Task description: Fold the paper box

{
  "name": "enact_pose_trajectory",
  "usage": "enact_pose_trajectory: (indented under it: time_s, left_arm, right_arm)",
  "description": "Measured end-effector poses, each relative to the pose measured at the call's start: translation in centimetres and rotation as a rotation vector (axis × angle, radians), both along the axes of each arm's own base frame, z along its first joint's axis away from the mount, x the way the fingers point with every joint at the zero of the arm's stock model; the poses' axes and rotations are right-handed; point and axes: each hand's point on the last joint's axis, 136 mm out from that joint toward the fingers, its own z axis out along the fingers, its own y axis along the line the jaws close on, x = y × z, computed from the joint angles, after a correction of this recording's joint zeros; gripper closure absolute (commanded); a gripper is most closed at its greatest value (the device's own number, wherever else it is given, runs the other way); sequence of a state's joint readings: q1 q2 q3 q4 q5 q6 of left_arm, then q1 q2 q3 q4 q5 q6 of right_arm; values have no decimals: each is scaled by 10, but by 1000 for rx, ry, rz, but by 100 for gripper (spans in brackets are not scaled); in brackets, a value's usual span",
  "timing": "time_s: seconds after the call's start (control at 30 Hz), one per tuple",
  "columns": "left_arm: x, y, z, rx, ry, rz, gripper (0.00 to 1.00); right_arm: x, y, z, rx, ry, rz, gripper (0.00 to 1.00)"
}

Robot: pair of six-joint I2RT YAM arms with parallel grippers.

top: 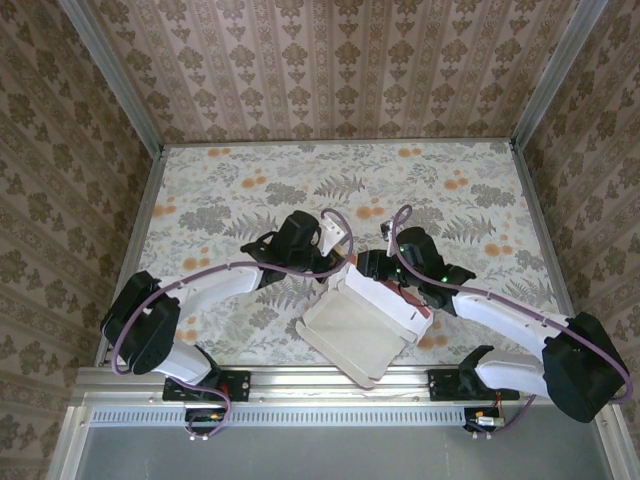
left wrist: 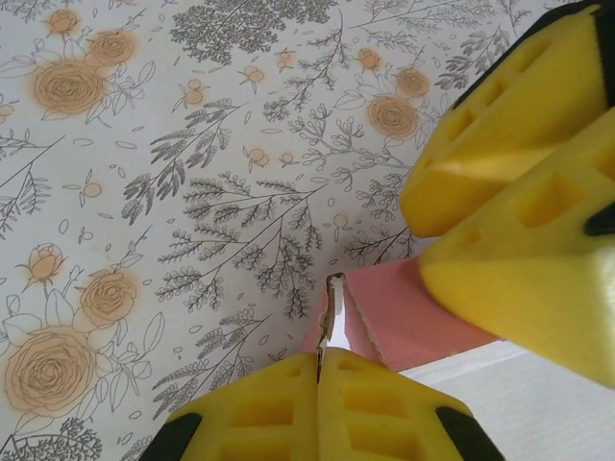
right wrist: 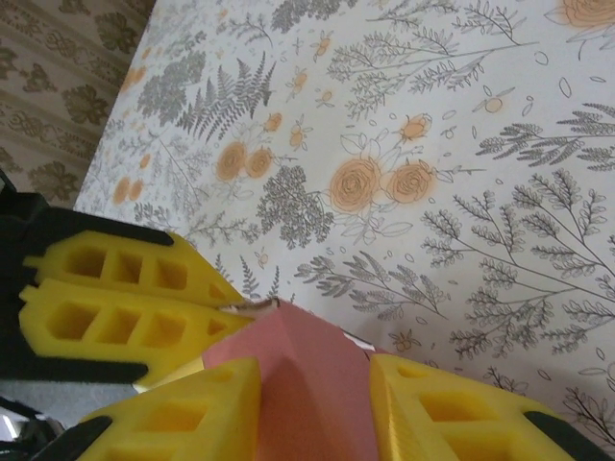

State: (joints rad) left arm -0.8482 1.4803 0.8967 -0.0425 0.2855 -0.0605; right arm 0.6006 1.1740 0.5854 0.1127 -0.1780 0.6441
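The paper box (top: 358, 325) lies near the table's front edge, between the two arms, with its pale inside facing up and its salmon-pink outside along the right edge. My left gripper (top: 338, 262) is at the box's far corner. It (left wrist: 319, 357) is shut on a thin upright cardboard edge (left wrist: 332, 305) of the paper box (left wrist: 408, 322). My right gripper (right wrist: 315, 384) is part open, with a creased pink fold of the paper box (right wrist: 303, 370) between its yellow fingers (right wrist: 183, 413). The two grippers sit close together, almost touching, at that corner.
A floral cloth (top: 250, 190) covers the table, and patterned walls (top: 330, 60) enclose it on three sides. A metal rail (top: 330, 382) runs along the front, just under the box's near corner. The other gripper's yellow fingers (left wrist: 524, 182) crowd the right of the left wrist view.
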Motion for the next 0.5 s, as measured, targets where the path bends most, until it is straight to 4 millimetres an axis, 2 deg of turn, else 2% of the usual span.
enact_pose_trajectory:
  time_s: [0.5]
  left_arm:
    - [-9, -12, -1, -53, -29, -21, 100]
  right_arm:
    - [12, 7, -2, 37, -20, -38, 62]
